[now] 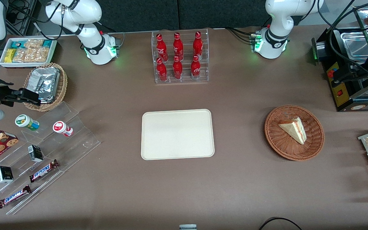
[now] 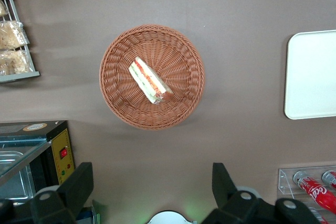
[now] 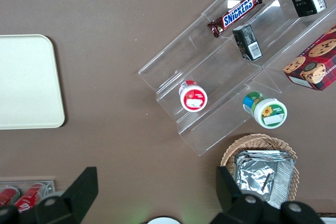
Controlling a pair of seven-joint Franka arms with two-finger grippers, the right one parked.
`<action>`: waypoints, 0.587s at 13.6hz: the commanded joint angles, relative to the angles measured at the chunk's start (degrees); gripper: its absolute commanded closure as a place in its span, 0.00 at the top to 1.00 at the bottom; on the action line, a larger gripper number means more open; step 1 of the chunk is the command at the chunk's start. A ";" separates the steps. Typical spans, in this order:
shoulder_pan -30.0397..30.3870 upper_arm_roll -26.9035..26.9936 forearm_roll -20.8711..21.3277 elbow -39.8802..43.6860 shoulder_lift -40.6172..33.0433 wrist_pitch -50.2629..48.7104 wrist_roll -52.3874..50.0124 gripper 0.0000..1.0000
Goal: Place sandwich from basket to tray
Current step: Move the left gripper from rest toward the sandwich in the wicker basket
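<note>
The left arm's black two-finger gripper (image 2: 149,192) hung high above the brown table (image 1: 241,179), fingers (image 2: 79,184) spread wide and holding nothing. Below it sat the round reddish-brown woven wicker basket (image 2: 185,51), toward the working arm's end. The triangular white-bread sandwich (image 2: 149,81) with orange-red and green filling lay inside the basket. The flat cream rectangular tray (image 1: 177,134) lay bare, well apart from the basket, at mid-table.

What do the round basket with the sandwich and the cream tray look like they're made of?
The basket looks like reddish-brown woven wicker: its ribbed weave shows. The tray looks like smooth matte plastic, perhaps melamine. The open hand hovers above the table beside the basket.
</note>
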 commanded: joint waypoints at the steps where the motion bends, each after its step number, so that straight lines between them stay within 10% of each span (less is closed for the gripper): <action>1: 0.11 -0.01 0.15 1.23 0.61 -0.68 0.17 1.00; 8: -0.42 -0.01 3.24 -2.35 3.95 3.61 -12.82 1.00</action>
